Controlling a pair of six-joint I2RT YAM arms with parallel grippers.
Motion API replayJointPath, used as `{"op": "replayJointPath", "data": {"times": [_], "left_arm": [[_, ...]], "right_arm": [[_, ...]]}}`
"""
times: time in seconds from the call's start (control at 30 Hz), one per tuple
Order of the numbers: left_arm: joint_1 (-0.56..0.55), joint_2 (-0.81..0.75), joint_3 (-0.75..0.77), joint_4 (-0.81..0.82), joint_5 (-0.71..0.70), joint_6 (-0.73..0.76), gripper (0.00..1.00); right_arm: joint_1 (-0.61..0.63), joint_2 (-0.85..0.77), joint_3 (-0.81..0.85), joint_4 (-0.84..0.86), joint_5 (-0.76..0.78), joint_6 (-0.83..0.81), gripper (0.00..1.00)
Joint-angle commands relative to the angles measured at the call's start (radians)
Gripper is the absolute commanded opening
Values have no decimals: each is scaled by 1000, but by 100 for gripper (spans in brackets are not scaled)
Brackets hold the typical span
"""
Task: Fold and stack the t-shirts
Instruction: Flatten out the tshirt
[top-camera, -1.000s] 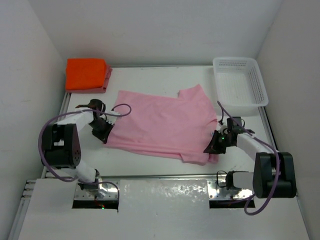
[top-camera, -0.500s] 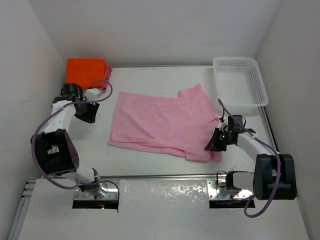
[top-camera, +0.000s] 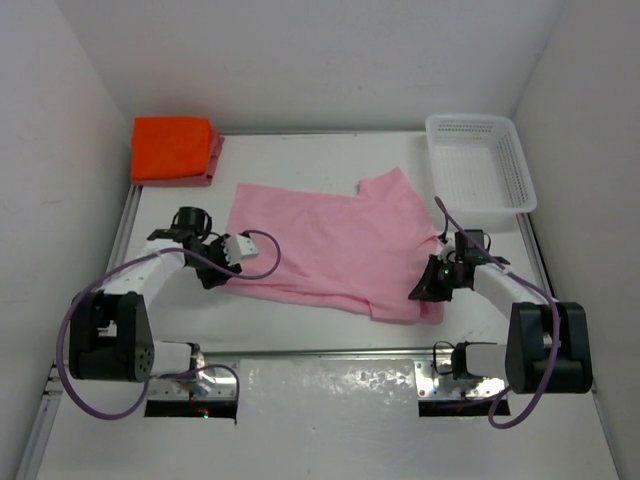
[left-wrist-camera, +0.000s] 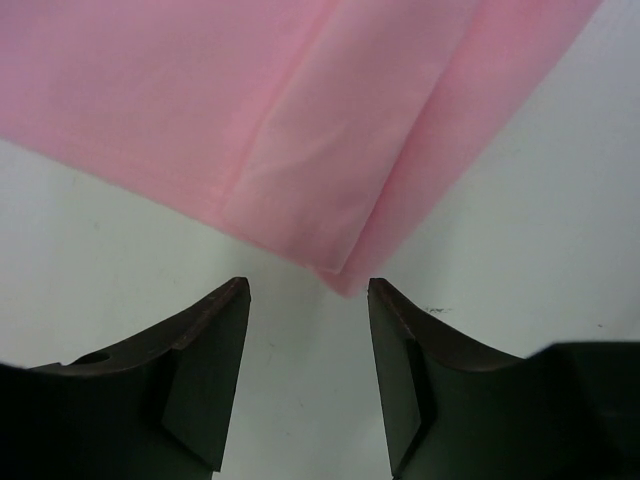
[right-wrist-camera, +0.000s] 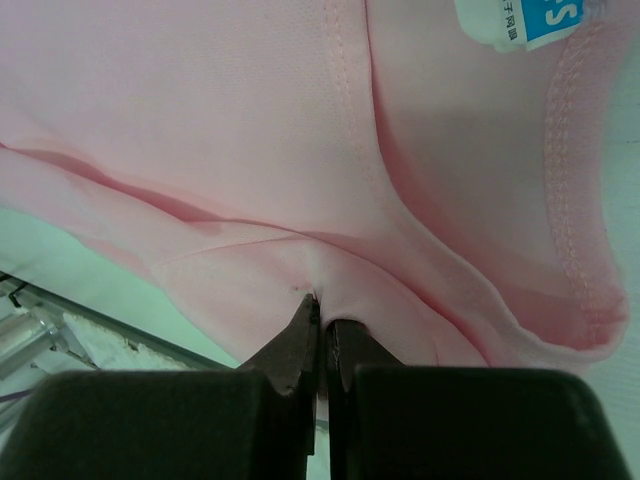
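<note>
Mid-fold on the light pink t-shirt, centre frame. My right gripper pinched its lower-right edge. My left gripper gaped empty at the lower-left corner. Next, probably: close there, lift both. The orange t-shirt sat folded upper left.

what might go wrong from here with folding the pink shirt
1. The left claw is open, and the corner of the pink t-shirt lies just ahead of its fingertips, not between them. Closing here would likely miss the cloth, or catch only one of the two layers.
2. The right claw pinches only a small pucker of cloth at its very tips. A hard pull might slip it free or drag the shirt into wrinkles.
</note>
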Motion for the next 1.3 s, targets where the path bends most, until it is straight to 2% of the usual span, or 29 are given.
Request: {"op": "replayJointPath", "data": {"times": [0.0, 0.17, 0.27, 0.4, 0.5, 0.63, 0.87, 0.97, 1.0, 1.07, 1.13, 1.27], "left_arm": [[-47, 11, 1, 60, 47, 137, 49], [-112, 43, -15, 109, 9, 129, 49], [-118, 65, -38, 109, -37, 149, 48], [-120, 111, -16, 22, -49, 181, 48], [-121, 112, -29, 75, -75, 151, 47], [-132, 95, -37, 167, -112, 73, 38], [-132, 101, 18, 98, -77, 78, 37], [-132, 103, 57, 0, -39, 130, 42], [-130, 97, 72, -81, -20, 167, 45], [-129, 85, 122, -129, 27, 183, 46], [-109, 60, 146, -108, 67, 149, 45], [-110, 75, 118, -66, 11, 154, 41]], "right_arm": [[-1, 3, 20, 25, -11, -1, 0], [-1, 8, 18, 34, -14, 12, 0], [-1, 8, 21, 32, -14, 13, 0], [-1, 12, 21, 32, -12, 12, 0], [-1, 23, 25, 35, -18, 13, 0], [-1, 20, 23, 38, -26, 16, 0], [-1, 15, 21, 28, -24, 7, 0], [-1, 15, 26, 23, -23, 2, 0], [-1, 15, 31, 15, -23, 1, 0], [-1, 17, 32, 11, -21, -5, 0], [-1, 17, 32, 11, -20, -5, 0], [-1, 18, 34, 15, -21, -4, 0]]}}
